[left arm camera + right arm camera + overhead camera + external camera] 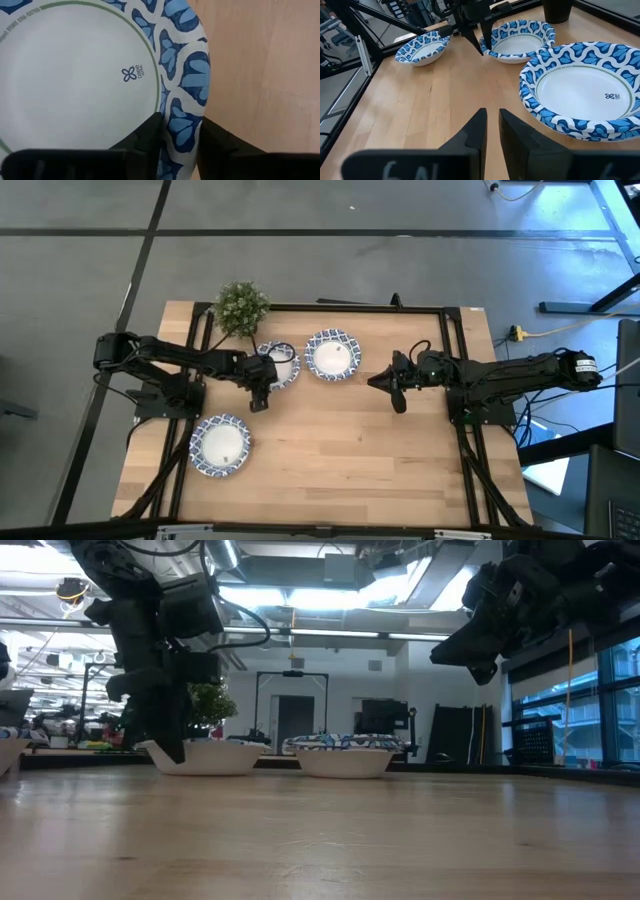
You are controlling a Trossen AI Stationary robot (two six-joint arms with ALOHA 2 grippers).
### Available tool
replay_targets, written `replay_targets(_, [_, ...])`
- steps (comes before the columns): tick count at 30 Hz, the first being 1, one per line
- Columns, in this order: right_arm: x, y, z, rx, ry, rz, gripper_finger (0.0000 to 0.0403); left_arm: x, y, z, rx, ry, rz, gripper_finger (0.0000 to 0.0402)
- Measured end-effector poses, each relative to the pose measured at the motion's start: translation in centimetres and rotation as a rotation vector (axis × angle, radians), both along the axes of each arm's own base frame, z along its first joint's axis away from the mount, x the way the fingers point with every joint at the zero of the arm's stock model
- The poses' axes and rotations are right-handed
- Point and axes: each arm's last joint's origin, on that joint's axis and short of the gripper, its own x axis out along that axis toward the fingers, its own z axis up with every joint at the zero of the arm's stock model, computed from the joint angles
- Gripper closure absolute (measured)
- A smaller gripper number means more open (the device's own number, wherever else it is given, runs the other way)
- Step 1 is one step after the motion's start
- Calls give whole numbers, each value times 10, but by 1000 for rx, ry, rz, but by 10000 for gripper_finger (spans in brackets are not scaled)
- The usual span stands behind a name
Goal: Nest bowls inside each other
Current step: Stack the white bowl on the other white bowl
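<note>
The wooden table [330, 450] stood on a grey floor inside a black frame, with a bright room of ceiling lights visible beyond it in the low view. Three bowl positions showed from above: the front bowl [221, 445] lay alone near the table's left front, well apart from the others; the left bowl [283, 363] sat toward the back, just beside the centre bowl [333, 355]. A potted plant [241, 307] stood at the back edge, near the left bowl. The left gripper [262, 388] was at the left bowl's rim; in the left wrist view its fingers [145, 137] straddled the blue-patterned rim [187, 95], one inside the bowl and one outside, narrowly parted and closed onto the rim. In the low view that bowl rested on the table with the gripper down at its near-left edge. The right gripper [395, 385] hung above the table to the right of the centre bowl, clear of it; its fingers [472, 132] were nearly together with only a thin gap between them, and they held nothing. Whether any bowl contained another bowl could not be told.
</note>
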Motion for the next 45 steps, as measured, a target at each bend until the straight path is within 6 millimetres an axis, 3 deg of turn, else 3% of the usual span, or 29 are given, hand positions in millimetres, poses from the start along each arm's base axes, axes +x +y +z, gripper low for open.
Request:
replay_targets(4, [0,0,0,0,0,0,352,0,0,0,1,-5,1,324])
replay_targets(17, [0,0,0,0,0,0,352,3,5,8,8,-92,70,316])
replay_targets(32, [0,0,0,1,3,0,352,-8,14,43,49,-289,119,315])
replay_targets(45, [0,0,0,-1,5,0,352,-8,13,44,54,-292,112,315])
